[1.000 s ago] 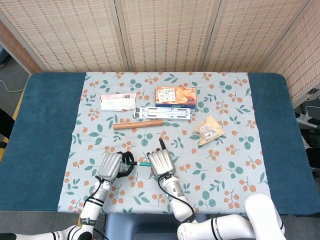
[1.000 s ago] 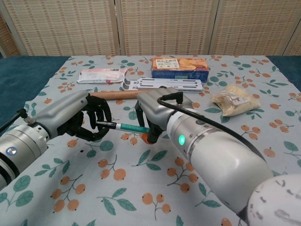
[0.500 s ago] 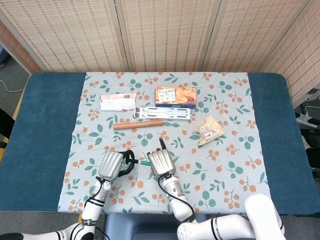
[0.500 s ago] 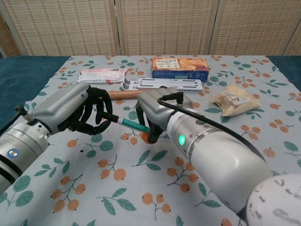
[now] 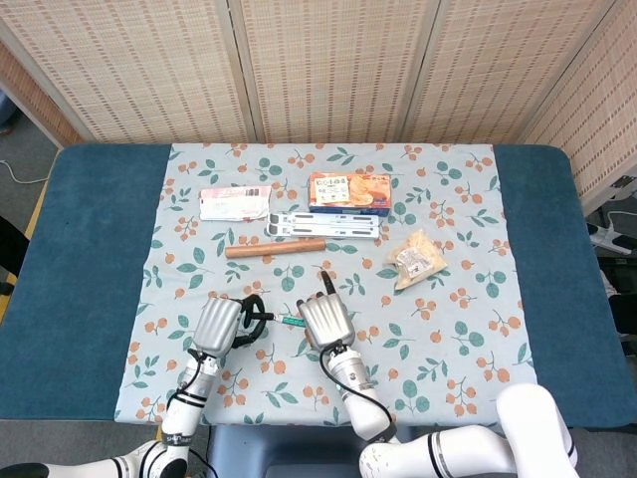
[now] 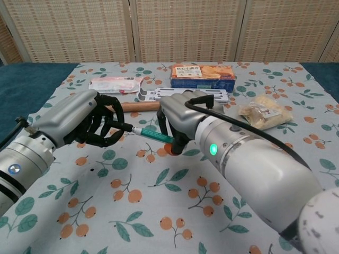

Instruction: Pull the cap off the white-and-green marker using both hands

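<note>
Fingers of both my hands are clamped on the white-and-green marker (image 6: pixel 152 134): my left hand (image 6: pixel 87 119) pinches its dark cap end (image 6: pixel 123 126), and my right hand (image 6: pixel 183 123) grips the green barrel, so the marker slopes down from my left hand to my right, several centimetres above the cloth.

The surface (image 5: pixel 85 259) is covered in dark blue, with a pale floral tablecloth (image 5: pixel 458 329) spread over its middle. Woven reed screen panels (image 5: pixel 328 65) stand along the 12 o'clock side, and grey floor shows at the far corners.

Toward 12 o'clock from my hands lies a wooden rolling pin (image 5: pixel 276 248), just beyond it a white slotted rack (image 5: pixel 323 226), and past that an orange-and-blue biscuit box (image 5: pixel 348 190). A white-and-pink packet (image 5: pixel 235 203) sits at about 11 o'clock, and a clear bag of snacks (image 5: pixel 415 259) at about 2 o'clock. All of these are well apart from my hands, and none stands between them.

In the head view the marker (image 5: pixel 290 321) shows only as a short green stretch between my hands; its cap is black and mostly hidden by my left fingers (image 6: pixel 108 125).
</note>
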Motion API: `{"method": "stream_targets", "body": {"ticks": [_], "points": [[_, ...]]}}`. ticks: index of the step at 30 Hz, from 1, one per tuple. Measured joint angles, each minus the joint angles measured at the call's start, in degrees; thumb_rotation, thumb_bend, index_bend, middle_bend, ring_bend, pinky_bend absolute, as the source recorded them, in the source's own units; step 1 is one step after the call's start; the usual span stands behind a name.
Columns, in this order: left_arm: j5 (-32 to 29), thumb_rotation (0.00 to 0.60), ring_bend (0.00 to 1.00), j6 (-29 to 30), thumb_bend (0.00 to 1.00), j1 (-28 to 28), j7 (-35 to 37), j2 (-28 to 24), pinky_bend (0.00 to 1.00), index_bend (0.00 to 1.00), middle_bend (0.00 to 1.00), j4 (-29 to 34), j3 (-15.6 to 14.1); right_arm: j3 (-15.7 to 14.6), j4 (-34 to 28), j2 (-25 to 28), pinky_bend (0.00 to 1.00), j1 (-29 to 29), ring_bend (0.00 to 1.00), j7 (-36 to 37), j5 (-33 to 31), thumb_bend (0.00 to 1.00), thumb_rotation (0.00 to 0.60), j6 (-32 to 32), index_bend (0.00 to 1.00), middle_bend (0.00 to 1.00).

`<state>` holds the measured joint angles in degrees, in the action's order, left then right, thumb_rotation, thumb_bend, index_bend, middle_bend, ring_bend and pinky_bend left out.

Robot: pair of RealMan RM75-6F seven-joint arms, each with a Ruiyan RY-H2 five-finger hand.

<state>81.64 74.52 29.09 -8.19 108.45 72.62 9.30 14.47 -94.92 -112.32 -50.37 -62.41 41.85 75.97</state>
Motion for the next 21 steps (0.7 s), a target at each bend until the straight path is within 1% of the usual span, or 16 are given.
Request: {"method": "stream_targets", "body": {"ticks": [4,8,10,13,15,17,18,19,20,21], "points": [[0.1,0.600,0.78,0.0,0.82,0.2,1.4,0.3,0.82,0.85,0.96,-1.7,0.2,0.0,-1.7,1.9,0.00,0.2,0.44,-0.8,0.1,0.41,0.600,0.7,0.84,0.81],[0.0,0.600,0.78,0.0,0.81,0.5,1.8,0.5,0.82,0.85,0.96,-2.5,0.7,-0.4,-2.3,3.4,0.00,0.4,0.44,-1.3,0.1,0.41,0.600,1.0,0.84,0.81],[-0.1,0.600,0.78,-0.5,0.75,0.5,1.6,0.3,0.82,0.84,0.95,-2.6,0.9,-1.1,-2.4,4.3,0.00,0.7,0.44,-1.5,0.1,0.41,0.600,1.1,0.84,0.81],[-0.5,0.600,0.74,-0.5,0.64,0.5,0.6,-0.3,0.79,0.79,0.90,-3.8,1.0,-2.2,-1.5,5.1,0.00,1.2,0.44,-1.5,0.0,0.41,0.600,0.9,0.84,0.81],[-1.3,0.600,0.68,-1.4,0.58,0.5,0.6,-0.6,0.76,0.72,0.83,-5.4,1.0,-2.8,-0.4,5.0,0.00,1.5,0.44,-0.9,0.0,0.41,0.600,0.6,0.84,0.81],[-1.9,0.600,0.62,-2.7,0.53,0.6,0.7,-0.8,0.72,0.63,0.73,-6.1,0.8,-3.4,1.4,4.6,0.00,1.9,0.44,0.2,0.3,0.41,0.600,0.2,0.79,0.80],[-2.2,0.600,0.57,-3.5,0.51,0.6,0.8,-0.9,0.70,0.57,0.67,-6.4,0.7,-3.7,2.3,4.3,0.00,2.1,0.43,0.8,0.4,0.41,0.600,0.0,0.74,0.79],[-2.5,0.600,0.51,-4.3,0.49,0.6,0.8,-1.1,0.67,0.49,0.59,-6.5,0.6,-4.1,3.6,3.8,0.00,2.3,0.42,1.4,0.7,0.41,0.600,-0.3,0.66,0.74],[-3.1,0.600,0.47,-5.4,0.48,0.7,0.9,-1.3,0.65,0.43,0.53,-6.5,0.4,-4.5,4.6,3.4,0.00,2.5,0.39,1.9,0.9,0.41,0.600,-0.6,0.55,0.67],[-3.5,0.600,0.40,-6.3,0.47,0.8,0.8,-1.6,0.61,0.32,0.42,-6.4,0.3,-4.9,5.5,3.0,0.00,2.8,0.36,2.4,1.0,0.41,0.600,-0.9,0.46,0.62]]}}
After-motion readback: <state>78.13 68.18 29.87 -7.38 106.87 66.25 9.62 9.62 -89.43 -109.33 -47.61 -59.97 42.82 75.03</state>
